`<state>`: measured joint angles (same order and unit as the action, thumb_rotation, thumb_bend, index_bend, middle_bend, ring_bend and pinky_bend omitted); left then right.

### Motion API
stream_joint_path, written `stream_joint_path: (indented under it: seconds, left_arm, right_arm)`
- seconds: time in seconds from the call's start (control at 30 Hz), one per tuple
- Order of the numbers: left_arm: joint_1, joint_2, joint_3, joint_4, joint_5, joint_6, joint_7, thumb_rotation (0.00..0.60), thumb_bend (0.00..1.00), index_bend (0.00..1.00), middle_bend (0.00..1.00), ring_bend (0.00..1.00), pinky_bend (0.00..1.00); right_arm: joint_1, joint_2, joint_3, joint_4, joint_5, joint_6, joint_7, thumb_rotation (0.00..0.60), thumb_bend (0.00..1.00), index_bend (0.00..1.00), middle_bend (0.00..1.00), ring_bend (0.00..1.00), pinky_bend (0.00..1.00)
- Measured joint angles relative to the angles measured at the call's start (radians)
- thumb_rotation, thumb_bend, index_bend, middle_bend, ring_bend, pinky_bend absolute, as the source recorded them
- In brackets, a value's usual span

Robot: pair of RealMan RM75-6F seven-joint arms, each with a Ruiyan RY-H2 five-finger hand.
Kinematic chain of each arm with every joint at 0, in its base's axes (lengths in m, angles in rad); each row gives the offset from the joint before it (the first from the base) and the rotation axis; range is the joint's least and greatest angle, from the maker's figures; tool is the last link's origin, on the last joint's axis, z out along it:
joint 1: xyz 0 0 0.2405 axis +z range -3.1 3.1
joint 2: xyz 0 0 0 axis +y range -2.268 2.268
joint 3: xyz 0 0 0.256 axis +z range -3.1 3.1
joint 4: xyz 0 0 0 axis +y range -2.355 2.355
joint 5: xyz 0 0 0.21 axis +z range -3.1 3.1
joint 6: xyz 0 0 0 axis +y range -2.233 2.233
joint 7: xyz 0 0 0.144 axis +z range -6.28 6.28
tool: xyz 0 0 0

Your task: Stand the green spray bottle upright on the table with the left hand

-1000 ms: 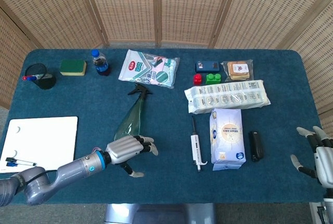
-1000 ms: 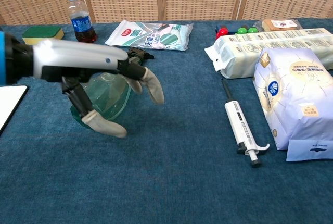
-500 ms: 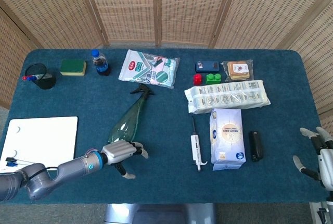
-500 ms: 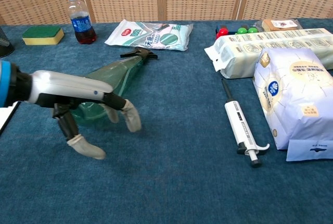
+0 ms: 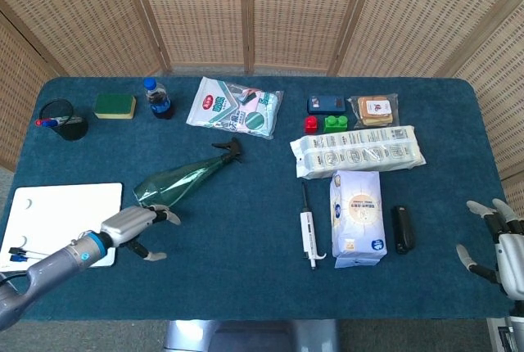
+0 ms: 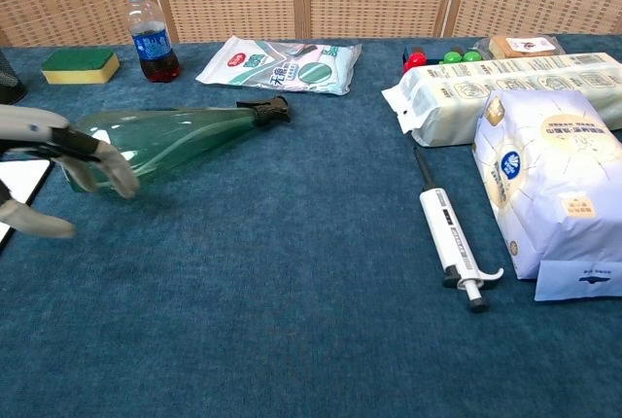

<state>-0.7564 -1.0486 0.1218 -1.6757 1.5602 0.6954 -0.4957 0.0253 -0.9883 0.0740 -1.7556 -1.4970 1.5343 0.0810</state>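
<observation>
Your worktop (image 5: 246,286) carries the green bottle (image 5: 176,182) lying on its side, nozzle toward the far packets, base toward your left hand (image 5: 131,225). That hand sits just beside the bottle's base, fingers (image 6: 107,167) spread and curved, holding nothing; whether they brush the base cannot be told. Your right hand (image 5: 499,245) hovers, fingers apart, at the worktop's near right edge, well apart from the bottle.

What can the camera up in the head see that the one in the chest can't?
Only the head view shows the right hand and the small black device. The chest view adds nothing new; it just shows things closer and lower. Both show the left hand by the lying green spray bottle, the sponge and the pipette.
</observation>
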Motion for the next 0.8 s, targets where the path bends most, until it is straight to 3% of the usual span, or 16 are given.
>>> stream_joint_path:
  seconds: [0.4, 0.8]
  left_arm:
    - [0.067, 0.052, 0.017, 0.099, -0.024, 0.061, -0.049, 0.448, 0.29, 0.22, 0.25, 0.14, 0.24]
    - [0.066, 0.138, 0.019, -0.078, 0.139, 0.184, -0.085, 0.447, 0.29, 0.21, 0.25, 0.15, 0.25]
  right_arm:
    - [0.011, -0.006, 0.005, -0.016, -0.004, -0.01, -0.017, 0.6, 0.35, 0.2, 0.29, 0.11, 0.2]
    - [0.011, -0.012, 0.007, 0.006, -0.003, -0.01, 0.011, 0.6, 0.35, 0.2, 0.29, 0.11, 0.19]
